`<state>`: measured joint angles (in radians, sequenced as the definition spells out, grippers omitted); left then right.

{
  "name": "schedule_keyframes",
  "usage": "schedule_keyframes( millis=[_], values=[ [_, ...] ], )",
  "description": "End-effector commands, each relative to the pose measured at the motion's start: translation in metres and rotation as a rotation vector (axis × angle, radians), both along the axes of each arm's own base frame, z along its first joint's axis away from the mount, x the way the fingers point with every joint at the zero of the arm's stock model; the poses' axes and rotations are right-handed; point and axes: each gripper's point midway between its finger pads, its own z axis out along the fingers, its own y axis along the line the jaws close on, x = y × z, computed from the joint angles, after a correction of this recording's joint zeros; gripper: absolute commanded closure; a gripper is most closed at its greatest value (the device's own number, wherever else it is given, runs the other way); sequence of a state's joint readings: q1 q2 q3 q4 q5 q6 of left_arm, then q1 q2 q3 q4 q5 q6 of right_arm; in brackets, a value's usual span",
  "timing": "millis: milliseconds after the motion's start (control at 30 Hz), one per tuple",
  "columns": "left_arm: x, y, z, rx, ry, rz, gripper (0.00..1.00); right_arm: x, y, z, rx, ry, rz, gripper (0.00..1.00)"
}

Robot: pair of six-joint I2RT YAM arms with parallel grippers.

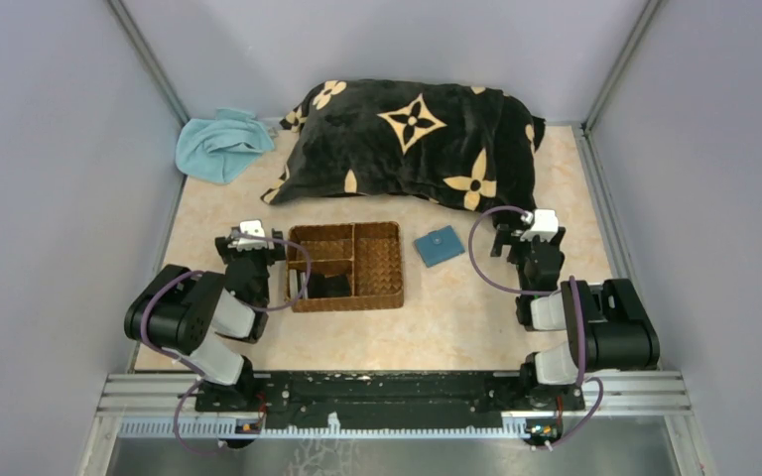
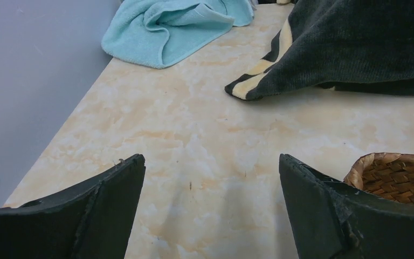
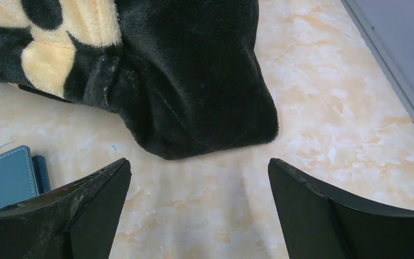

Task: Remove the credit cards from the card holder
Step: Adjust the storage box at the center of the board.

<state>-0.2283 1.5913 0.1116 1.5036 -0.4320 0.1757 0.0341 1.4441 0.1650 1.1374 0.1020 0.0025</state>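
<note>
Not started: card holder [image 1: 440, 245] lies closed, right of the tray [image 1: 347, 230]. Our left gripper [image 2: 210, 162] and right gripper [image 3: 199, 164] gape, empty. Next we need the right one moved left onto it.

Bare table [image 1: 456, 317] lies open at 6 o'clock of the card holder [image 1: 440, 245]; the woven tray [image 1: 397, 263] crowds 9 o'clock, the black pillow [image 1: 412, 139] blocks 12, the right gripper [image 3: 199, 167] stands at 3.

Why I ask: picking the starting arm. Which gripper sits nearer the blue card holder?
The right gripper: the card holder lies just to its left, while the woven tray stands between the holder and the left gripper.
</note>
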Motion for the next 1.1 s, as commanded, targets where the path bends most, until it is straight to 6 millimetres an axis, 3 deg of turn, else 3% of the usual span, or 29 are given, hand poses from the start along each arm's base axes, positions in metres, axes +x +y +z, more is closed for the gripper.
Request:
schedule_keyframes(
  millis=[0,200,300,333,400,467,600,667,700,733,800,833,867,933,1033,1067],
  values=[
    [0.006,-0.003,0.017,-0.032,-0.065,-0.015,0.01,0.013,-0.002,0.024,0.005,-0.082,-0.008,0.01],
    [0.006,-0.003,0.018,-0.033,-0.067,-0.016,0.01,0.012,-0.003,0.033,0.017,-0.036,-0.025,0.01],
    [0.003,-0.002,0.019,-0.038,-0.075,-0.015,0.01,0.021,0.002,0.038,0.257,0.145,-0.118,0.01],
    [0.001,-0.002,0.02,-0.038,-0.083,-0.015,0.01,0.022,0.008,0.039,0.342,0.202,-0.136,0.01],
    [-0.005,0.006,0.028,-0.032,-0.112,0.049,0.01,0.022,0.037,0.039,0.4,0.299,-0.006,0.01],
    [-0.017,0.013,0.05,-0.023,-0.165,0.174,0.01,0.015,0.057,0.034,0.425,0.374,0.07,0.01],
    [-0.028,-0.006,0.117,0.094,-0.257,0.248,0.0,-0.009,0.052,0.027,0.331,0.411,0.004,0.01],
    [-0.036,-0.017,0.144,0.06,-0.282,0.288,0.01,-0.016,0.058,0.037,0.313,0.375,0.054,0.11],
    [-0.04,-0.023,0.154,0.033,-0.289,0.298,0.01,-0.019,0.061,0.045,0.288,0.357,0.064,0.27],
    [-0.045,-0.033,0.166,-0.001,-0.303,0.287,0.01,-0.024,0.057,0.049,0.237,0.351,0.022,0.52],
    [-0.057,-0.041,0.183,-0.089,-0.32,0.29,0.01,-0.033,0.058,0.072,0.143,0.294,-0.04,0.91],
    [-0.064,-0.036,0.18,-0.187,-0.278,0.362,0.01,-0.038,0.062,0.084,0.114,0.262,-0.053,1.0],
    [-0.068,-0.035,0.179,-0.242,-0.217,0.43,0.01,-0.042,0.071,0.098,0.097,0.226,-0.039,1.0],
    [-0.065,-0.051,0.179,-0.177,-0.091,0.471,0.01,-0.048,0.082,0.125,0.097,0.161,-0.005,1.0],
    [-0.063,-0.101,0.175,0.033,0.015,0.229,0.01,-0.051,0.097,0.158,0.188,0.064,0.083,1.0],
    [-0.064,-0.118,0.173,0.065,0.046,0.133,0.01,-0.052,0.098,0.166,0.247,0.028,0.077,0.84]
  ],
)
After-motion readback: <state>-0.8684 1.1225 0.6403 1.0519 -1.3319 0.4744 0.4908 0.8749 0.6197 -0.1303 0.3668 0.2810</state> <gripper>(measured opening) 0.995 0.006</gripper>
